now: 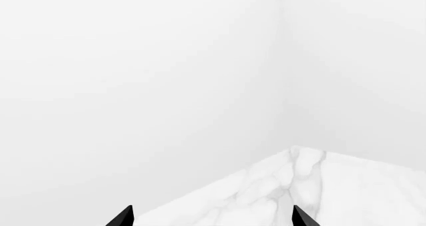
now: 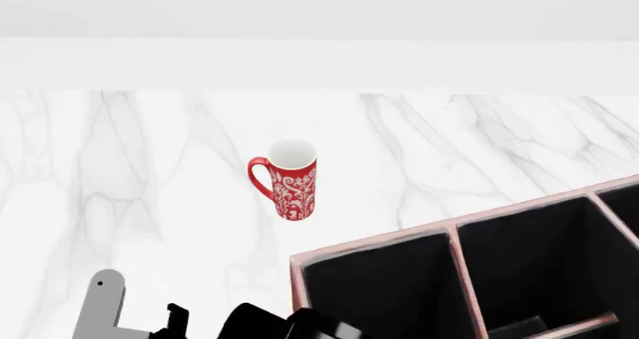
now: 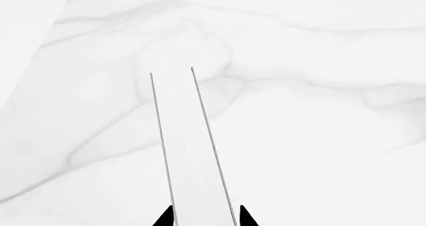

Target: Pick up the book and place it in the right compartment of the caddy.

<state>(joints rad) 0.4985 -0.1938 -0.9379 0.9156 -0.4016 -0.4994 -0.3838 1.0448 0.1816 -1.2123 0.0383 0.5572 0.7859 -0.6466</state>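
Note:
In the right wrist view the book (image 3: 189,146) is seen edge-on: a long white strip of page edges between two thin dark cover lines. It reaches out from my right gripper (image 3: 203,220), whose black fingertips press its two covers, over the white marble table (image 3: 319,86). The caddy (image 2: 454,238), reddish-brown with pale rims and black-lined sections, fills the lower right of the head view; neither the book nor the right gripper shows there. My left gripper (image 1: 213,221) is open with nothing in it, its fingertips wide apart above a table corner (image 1: 300,161).
A red patterned mug (image 2: 292,180) stands upright on the marble table (image 2: 479,144), beyond the caddy's near-left corner. Grey and black parts of my left arm (image 2: 100,309) show at the lower left. A white wall runs behind the table.

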